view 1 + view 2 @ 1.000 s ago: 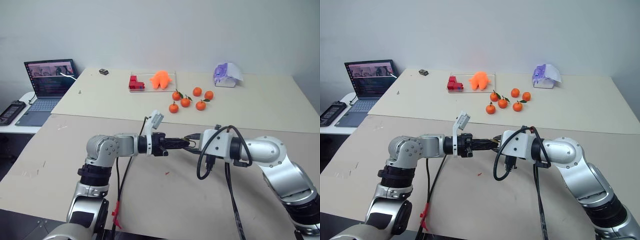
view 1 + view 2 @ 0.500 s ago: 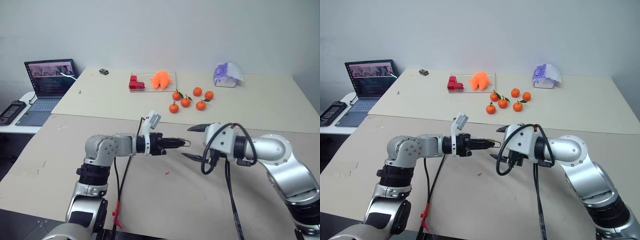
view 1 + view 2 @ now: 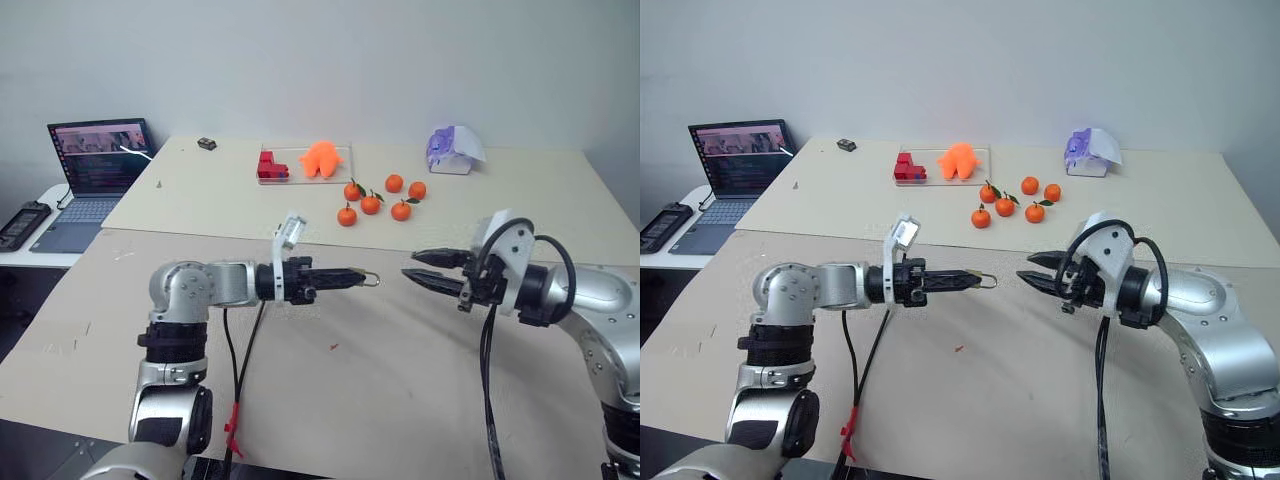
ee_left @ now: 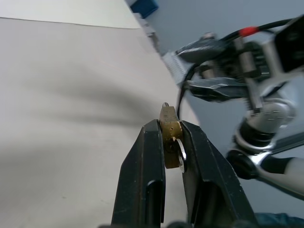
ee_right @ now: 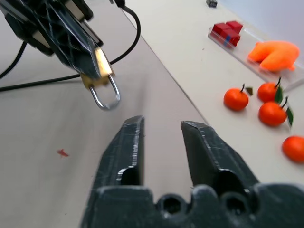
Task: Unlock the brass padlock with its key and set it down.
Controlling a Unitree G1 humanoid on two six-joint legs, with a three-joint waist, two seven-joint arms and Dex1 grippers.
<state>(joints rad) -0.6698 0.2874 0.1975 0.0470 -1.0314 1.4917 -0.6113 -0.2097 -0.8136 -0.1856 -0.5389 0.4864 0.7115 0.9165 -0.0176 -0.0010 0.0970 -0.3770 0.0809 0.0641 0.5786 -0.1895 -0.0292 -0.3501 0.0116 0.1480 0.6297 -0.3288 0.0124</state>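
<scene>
The brass padlock (image 5: 100,72) is clamped by its body in my left gripper (image 3: 342,277), which is shut on it and points level toward my right arm. Its silvery shackle (image 5: 107,98) sticks out past the fingertips, above the tan tabletop (image 3: 330,390). In the left wrist view a small silvery piece (image 4: 181,155), seemingly the key, sits against the padlock body between the fingers. My right gripper (image 3: 418,270) faces the padlock from a short distance away. Its fingers (image 5: 131,142) stand apart with nothing between them.
Several small oranges (image 3: 371,203) lie at mid-table behind the grippers. Farther back are a clear tray (image 3: 305,162) with red blocks and an orange toy, a purple-white object (image 3: 453,150) and a small dark item (image 3: 207,144). A laptop (image 3: 98,165) stands at the far left.
My right gripper let go at the padlock and drew back to the right, opening wide and then narrowing. My left gripper shifted slightly left, still holding the padlock.
</scene>
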